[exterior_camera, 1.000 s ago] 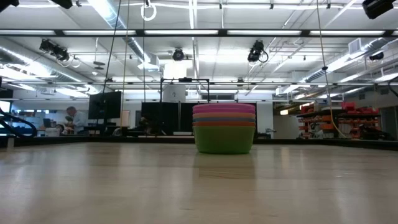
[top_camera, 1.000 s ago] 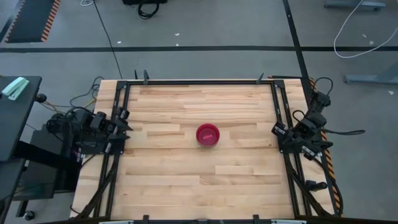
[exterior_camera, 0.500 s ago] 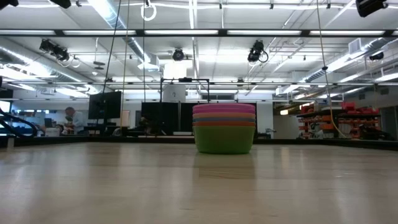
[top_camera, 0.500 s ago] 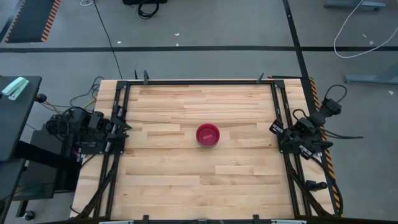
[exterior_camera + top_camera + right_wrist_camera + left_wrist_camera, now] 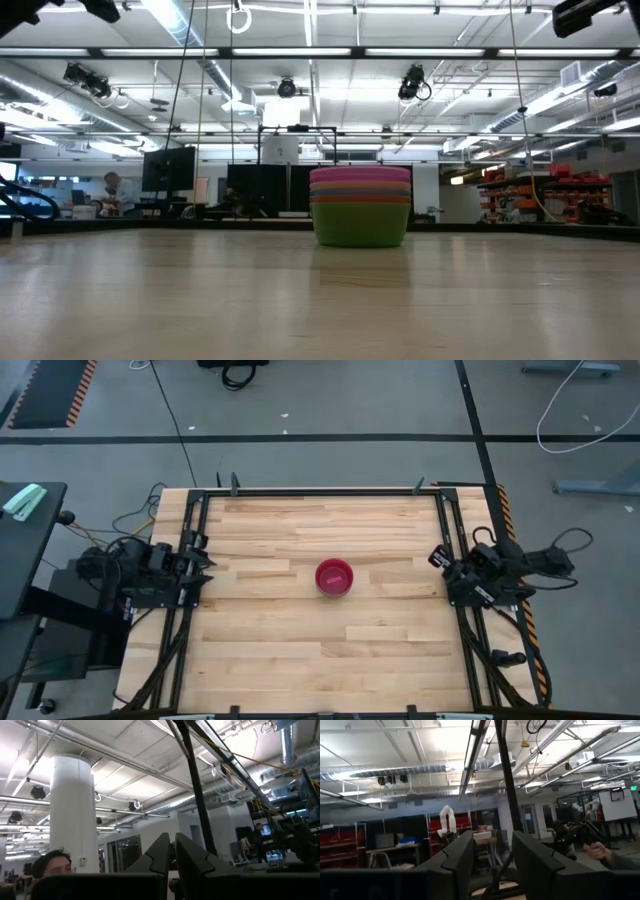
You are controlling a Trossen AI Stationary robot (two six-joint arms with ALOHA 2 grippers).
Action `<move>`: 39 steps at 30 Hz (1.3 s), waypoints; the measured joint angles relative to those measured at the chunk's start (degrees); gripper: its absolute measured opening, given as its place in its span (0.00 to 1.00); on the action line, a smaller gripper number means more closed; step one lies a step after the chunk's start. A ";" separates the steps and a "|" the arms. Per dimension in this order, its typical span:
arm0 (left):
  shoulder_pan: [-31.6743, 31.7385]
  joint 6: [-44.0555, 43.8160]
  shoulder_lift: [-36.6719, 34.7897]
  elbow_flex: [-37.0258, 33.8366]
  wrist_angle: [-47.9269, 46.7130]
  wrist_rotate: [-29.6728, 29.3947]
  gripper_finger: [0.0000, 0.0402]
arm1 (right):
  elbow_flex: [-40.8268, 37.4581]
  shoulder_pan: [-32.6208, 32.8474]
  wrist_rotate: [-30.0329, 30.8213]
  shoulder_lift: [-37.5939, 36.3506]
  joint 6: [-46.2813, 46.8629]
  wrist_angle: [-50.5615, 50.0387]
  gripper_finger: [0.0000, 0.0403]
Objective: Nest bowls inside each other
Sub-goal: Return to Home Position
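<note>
Since the bowls [image 5: 360,207] sit nested in one stack mid-worktop [image 5: 300,650], pink-red on top and green at the base, I judge them light, stiff, slick plastic, best pinched at a rim. My left jaws gape empty at the left edge; my right jaws, opposite, are nearly closed on nothing.

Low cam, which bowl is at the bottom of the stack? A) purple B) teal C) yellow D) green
D: the green bowl rests on the table under all the others, with the pink-red bowl on top.
</note>
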 joint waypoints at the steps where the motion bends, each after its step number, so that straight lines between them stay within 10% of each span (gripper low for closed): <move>1: 0.23 -0.06 0.00 -0.57 0.46 -0.01 0.37 | 0.00 -1.85 -1.28 0.00 0.76 0.10 0.10; 20: 5.26 -4.25 0.00 -8.11 -6.73 0.05 0.35 | 0.07 -22.18 -21.25 0.00 0.60 -8.13 0.10; 39: 11.66 -3.12 0.04 -8.07 -21.31 -2.49 0.35 | 0.07 -25.58 -13.90 0.00 -14.12 -24.04 0.10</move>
